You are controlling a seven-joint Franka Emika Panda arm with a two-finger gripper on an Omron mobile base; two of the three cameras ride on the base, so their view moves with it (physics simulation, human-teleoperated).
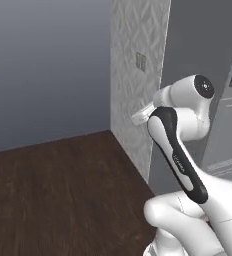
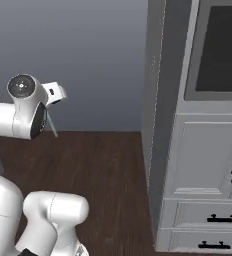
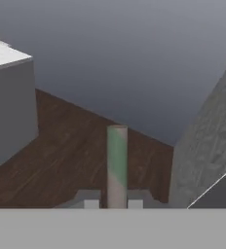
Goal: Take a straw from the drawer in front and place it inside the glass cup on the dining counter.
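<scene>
A: Hand view, nearest first: what is seen between the two small pale grey finger tips of the gripper [image 3: 117, 203]?

B: A thin pale cylindrical straw [image 3: 117, 165], green-tinted along its upper part, is seen standing straight up from between the tips. The fingers [image 3: 91, 203] are closed against it on both sides, so the straw is clenched in the tool.

A: And beyond the straw?

B: A dark brown wooden plank floor [image 3: 71, 155] is spread out behind the straw. To the left of the straw, a grey block with a white marble-look top [image 3: 8, 104] is seen, which may be the dining counter, though that cannot be told for certain. To the right of the straw, a grey patterned wall panel [image 3: 207, 141] is seen. Farthest off, a plain blue-grey wall [image 3: 129, 53] is seen.

A: Where is the straw placed in the base views?

B: In the right base view it is seen as a thin pale stick [image 2: 51, 125] slanting down from the white hand, just beside the arm's round dark-capped joint [image 2: 21, 86]. Well to the right of the straw, a tall grey panelled cabinet [image 2: 208, 165] is seen, with two shallow grey drawers with black bar handles [image 2: 215, 218] at its foot, both shut. In the left base view the white hand [image 1: 144, 114] is seen against the patterned panel [image 1: 135, 75].
</scene>
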